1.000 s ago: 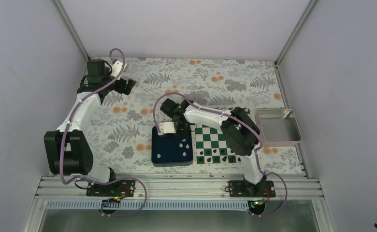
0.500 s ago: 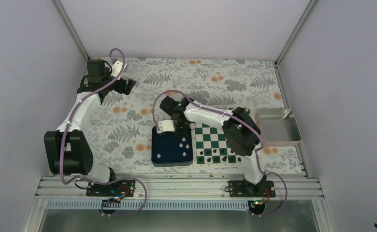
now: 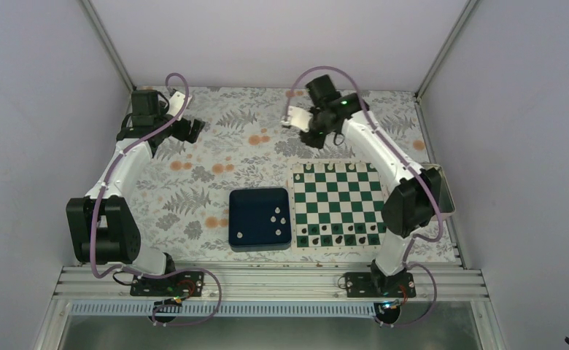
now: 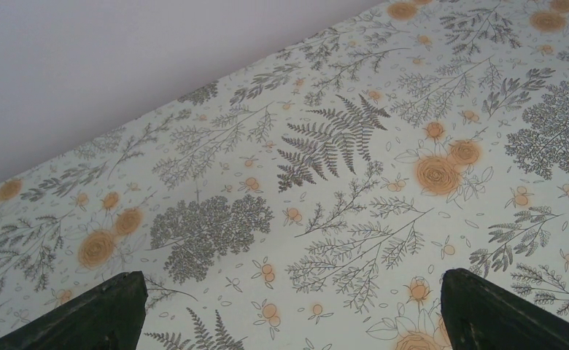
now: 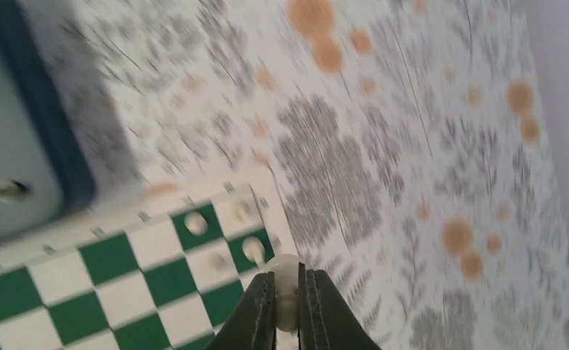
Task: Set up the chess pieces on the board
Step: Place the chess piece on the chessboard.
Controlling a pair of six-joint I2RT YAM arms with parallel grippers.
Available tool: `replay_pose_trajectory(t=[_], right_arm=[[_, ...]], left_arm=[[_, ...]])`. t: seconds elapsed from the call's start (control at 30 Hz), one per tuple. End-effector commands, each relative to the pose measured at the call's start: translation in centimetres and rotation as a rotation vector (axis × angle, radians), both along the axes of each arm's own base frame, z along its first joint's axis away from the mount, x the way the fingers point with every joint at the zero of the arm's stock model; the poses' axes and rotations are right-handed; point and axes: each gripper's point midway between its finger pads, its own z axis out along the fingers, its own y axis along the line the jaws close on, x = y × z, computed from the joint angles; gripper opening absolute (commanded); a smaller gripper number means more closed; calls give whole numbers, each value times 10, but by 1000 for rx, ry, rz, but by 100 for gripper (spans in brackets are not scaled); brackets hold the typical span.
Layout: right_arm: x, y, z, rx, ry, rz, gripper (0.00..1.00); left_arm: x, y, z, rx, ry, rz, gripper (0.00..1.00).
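Observation:
My right gripper (image 5: pixel 287 286) is shut on a small white chess piece (image 5: pixel 285 265), held above the far left corner of the green and white board (image 5: pixel 114 281). Seen from above, that gripper (image 3: pixel 311 136) hangs past the far edge of the board (image 3: pixel 338 207). A few white pieces (image 3: pixel 330 168) stand on the far row, also seen in the right wrist view (image 5: pixel 253 249). Several more white pieces (image 3: pixel 279 215) lie in the dark blue tray (image 3: pixel 251 207). My left gripper (image 3: pixel 188 130) is open over bare cloth at the back left, its fingers (image 4: pixel 92 313) wide apart with nothing between them.
Small black pieces (image 3: pixel 327 238) fill the board's near row. The metal tray (image 3: pixel 446 197) shows only as a sliver behind my right arm's elbow at the right. The blue tray (image 5: pixel 26 138) lies left of the board. Floral cloth covers the table; grey walls enclose it.
My right gripper shut on a white piece at the blue tray, then rose and swung to the back, beyond the board's far left corner. The left arm has not moved.

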Motion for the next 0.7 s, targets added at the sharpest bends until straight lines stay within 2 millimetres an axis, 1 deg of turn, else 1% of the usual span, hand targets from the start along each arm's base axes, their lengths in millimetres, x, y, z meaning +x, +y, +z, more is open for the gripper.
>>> replay_pose_trajectory(t=[0.0, 0.13, 0.23, 0.4, 0.5, 0.67], right_arm=[[11, -52, -31, -50, 94, -76, 5], [16, -82, -58, -55, 157, -130, 5], [12, -93, -82, -59, 214, -145, 5], [0, -93, -117, -64, 306, -133, 5], [-1, -93, -134, -71, 333, -135, 6], [-3, -92, -156, -81, 377, -131, 6]], left_arm=[[-1, -1, 6, -1, -24, -19, 100], [0, -1, 6, -2, -22, -18, 100], [0, -1, 5, -3, -19, -20, 100], [-1, -2, 4, -5, -17, -22, 100], [0, -1, 5, -3, -19, -21, 100], [-1, -2, 4, -4, -15, -22, 100]])
